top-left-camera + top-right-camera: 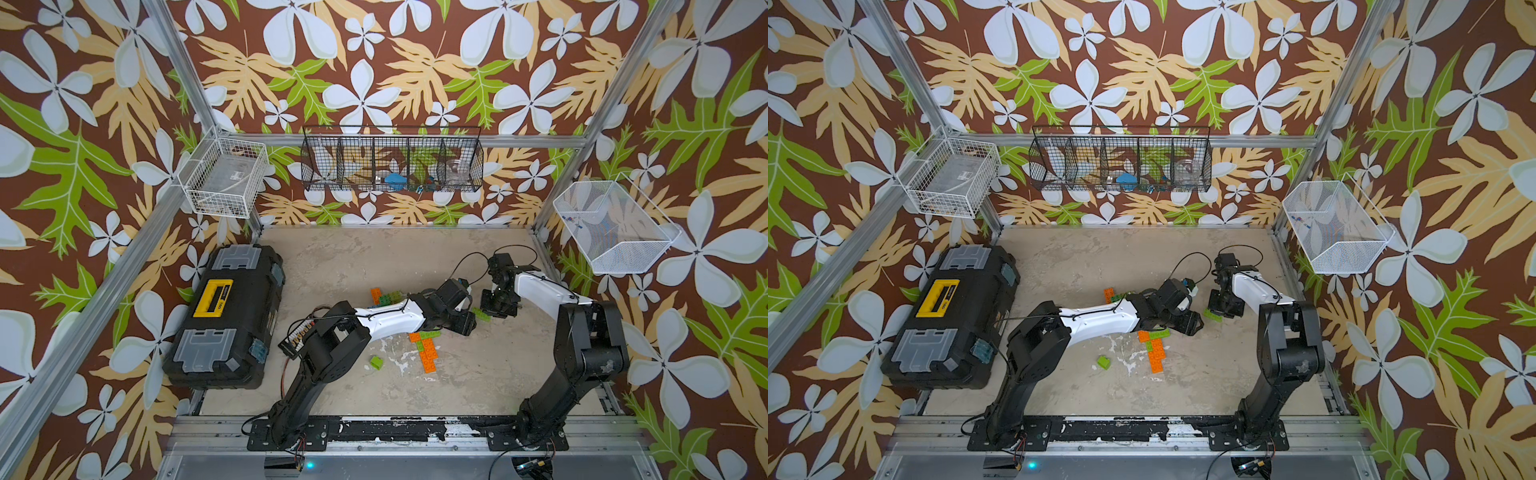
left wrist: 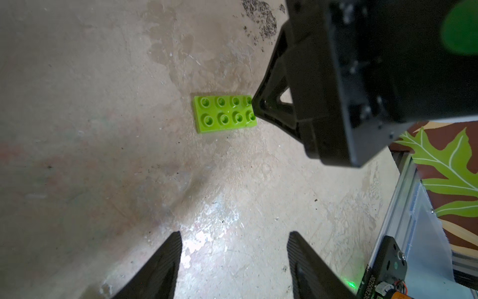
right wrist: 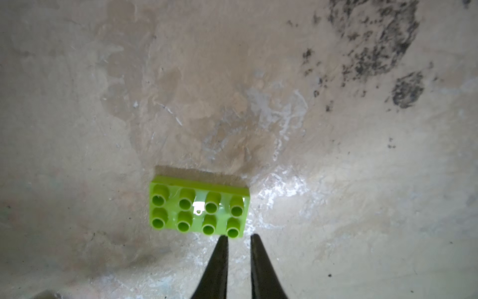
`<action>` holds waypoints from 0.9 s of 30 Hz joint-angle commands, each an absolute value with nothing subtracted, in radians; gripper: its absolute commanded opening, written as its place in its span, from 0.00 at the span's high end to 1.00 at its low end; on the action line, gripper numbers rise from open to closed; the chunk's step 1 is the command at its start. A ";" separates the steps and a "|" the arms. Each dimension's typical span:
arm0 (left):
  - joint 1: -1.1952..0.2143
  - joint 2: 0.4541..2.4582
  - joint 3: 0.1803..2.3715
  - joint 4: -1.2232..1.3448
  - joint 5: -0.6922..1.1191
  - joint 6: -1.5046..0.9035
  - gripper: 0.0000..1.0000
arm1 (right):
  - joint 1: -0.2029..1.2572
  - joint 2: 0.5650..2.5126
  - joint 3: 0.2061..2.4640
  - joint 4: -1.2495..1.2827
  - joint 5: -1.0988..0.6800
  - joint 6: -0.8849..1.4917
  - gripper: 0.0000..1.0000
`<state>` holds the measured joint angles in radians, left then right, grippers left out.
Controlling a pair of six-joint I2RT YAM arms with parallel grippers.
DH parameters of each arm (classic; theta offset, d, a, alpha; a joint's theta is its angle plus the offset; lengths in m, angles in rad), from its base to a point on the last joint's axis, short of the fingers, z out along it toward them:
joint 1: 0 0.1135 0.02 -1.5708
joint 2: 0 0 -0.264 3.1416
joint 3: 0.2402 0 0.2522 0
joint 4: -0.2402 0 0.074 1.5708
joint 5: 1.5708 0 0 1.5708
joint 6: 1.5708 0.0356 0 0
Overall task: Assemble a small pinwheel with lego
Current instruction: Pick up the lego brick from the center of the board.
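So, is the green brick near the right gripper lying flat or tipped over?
Flat, studs up: the green brick rests on the table with all eight studs showing on top.

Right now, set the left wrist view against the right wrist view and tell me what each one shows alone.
Left wrist only: the left gripper open and empty, the right gripper seen from outside, the frame rail and the leafy wall. Right wrist only: the narrow, empty gap between the right gripper's fingertips. Both: the lime green brick, studs up on the table, with the right gripper's tips close by one end.
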<state>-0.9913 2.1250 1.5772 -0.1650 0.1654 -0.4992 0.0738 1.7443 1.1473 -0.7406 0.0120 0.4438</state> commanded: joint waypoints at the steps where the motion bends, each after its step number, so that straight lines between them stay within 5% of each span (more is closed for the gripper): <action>1: -0.992 2.127 1.585 -0.187 0.154 -0.480 0.33 | 0.069 1.755 1.155 -0.732 0.002 0.439 0.81; 27: -0.992 2.131 1.591 -0.192 0.158 -0.477 0.33 | 0.052 1.790 1.102 -0.693 -0.018 0.436 0.88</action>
<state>-0.9916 2.1281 1.5810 -0.1791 0.1585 -0.4957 0.0532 1.7821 1.1168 -0.6769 -0.0257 0.4374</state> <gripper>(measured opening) 0.670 0.125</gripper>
